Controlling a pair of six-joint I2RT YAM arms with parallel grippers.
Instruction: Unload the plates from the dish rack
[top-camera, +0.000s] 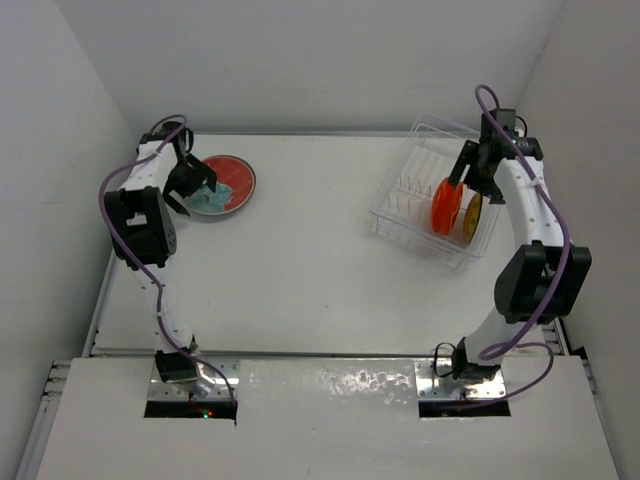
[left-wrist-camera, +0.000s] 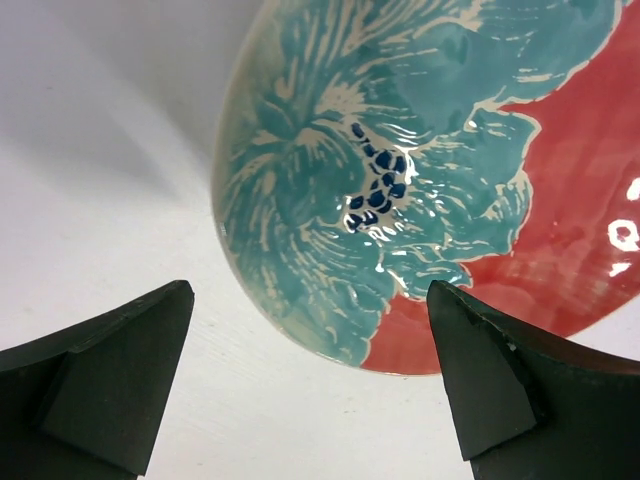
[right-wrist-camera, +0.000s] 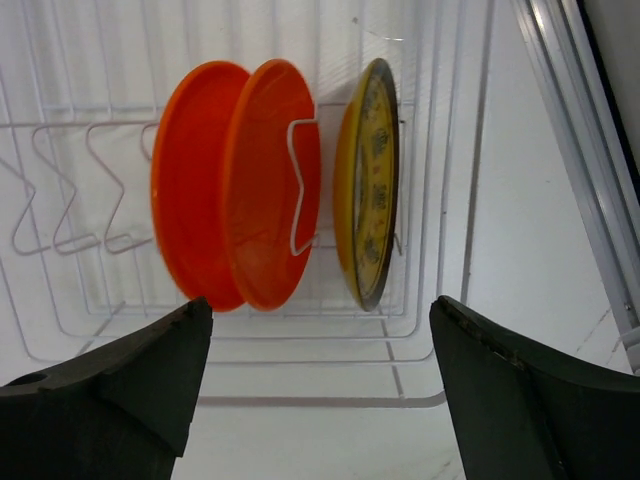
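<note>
Red flowered plate (left-wrist-camera: 560, 200) cropped at top and right edges; orange plate (right-wrist-camera: 185, 190) partly hidden behind possibly a second.

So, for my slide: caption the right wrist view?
Open right gripper faces orange plate and yellow-amber plate upright in dish rack.

orange plates (right-wrist-camera: 235, 190) plain | yellow plate (right-wrist-camera: 368, 190) dark markings | red plate (left-wrist-camera: 570, 200) teal flowers

You have one dish rack (top-camera: 400, 200), at two o'clock. Count three standing in it: two orange plates (right-wrist-camera: 190, 190) and one yellow plate (right-wrist-camera: 368, 180). At ten o'clock you have one red flowered plate (top-camera: 238, 178).
</note>
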